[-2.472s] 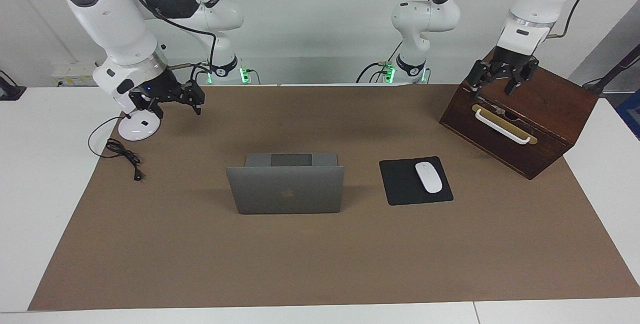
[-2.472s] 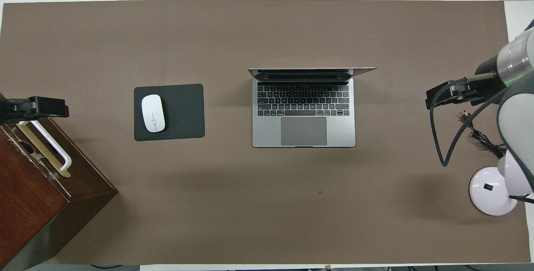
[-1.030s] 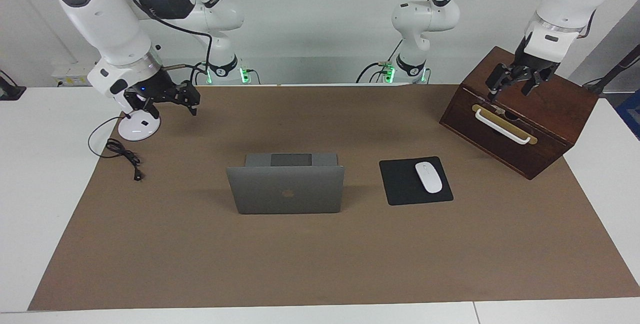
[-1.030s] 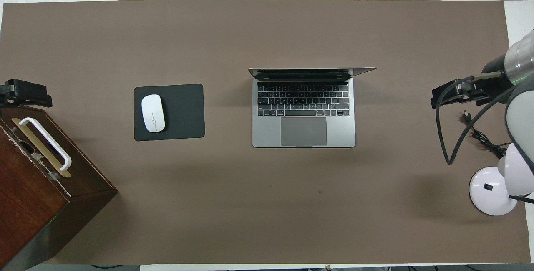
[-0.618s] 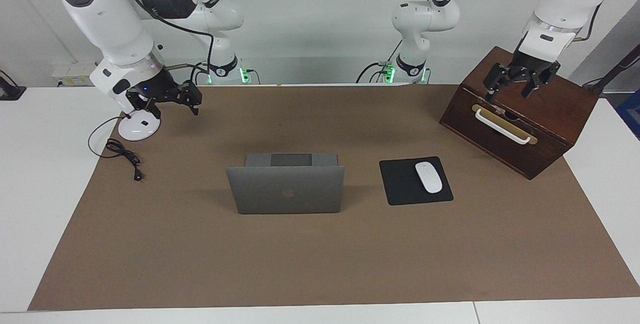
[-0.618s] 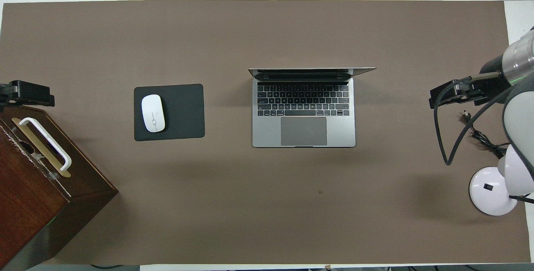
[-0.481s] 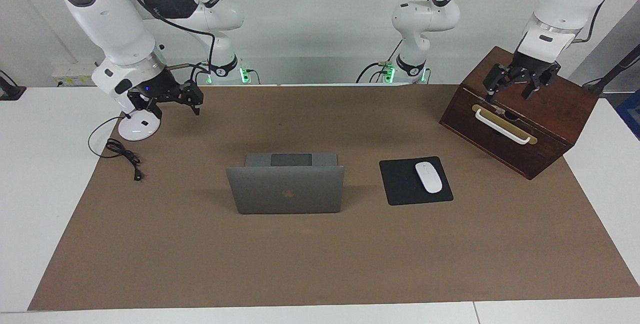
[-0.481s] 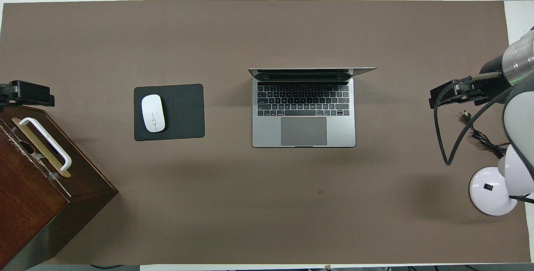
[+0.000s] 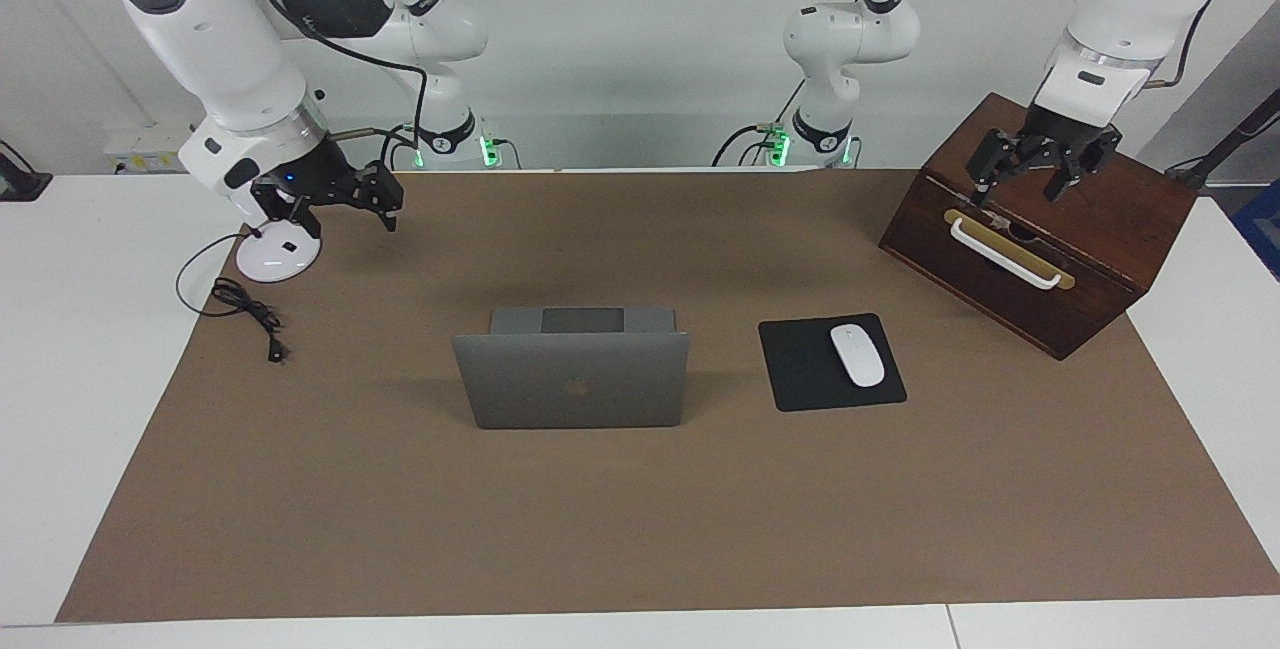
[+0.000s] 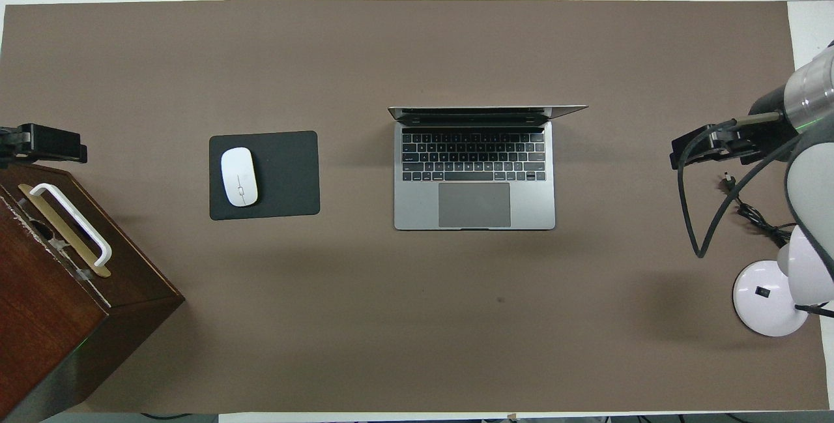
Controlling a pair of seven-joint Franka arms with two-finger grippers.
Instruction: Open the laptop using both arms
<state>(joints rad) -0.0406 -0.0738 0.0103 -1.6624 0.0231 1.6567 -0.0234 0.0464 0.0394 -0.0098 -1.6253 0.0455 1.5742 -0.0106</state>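
Brown mat [image 9: 640,529] covers most of the table; both grippers hang over its ends, neither near the work

Wooden box [image 9: 1090,229] with a white handle sits directly under the left gripper [image 9: 1030,174], at the left arm's end. Fingers spread wide, holding nothing, not touching the box as far as I can tell

Laptop [image 9: 572,391] stands mid-mat, well apart from both grippers and roughly between them. Lid already up near vertical, keyboard showing from overhead [image 10: 474,169] (so the opening looks done, judging by how it lies)

Mouse pad [image 9: 810,369] with a white mouse [image 9: 857,355] lies between the laptop and the left gripper's box

Right gripper [image 9: 375,201] hangs over the mat edge at the right arm's end, a white lamp base [image 9: 275,257] just beside it, a black cable [image 9: 245,307] below. Its fingers are open

Judgement: the step in hand is parking the arms. Keep both high and out toward the table ends, left one clear of the box top; no sweep across the upright lid, which would tip easily
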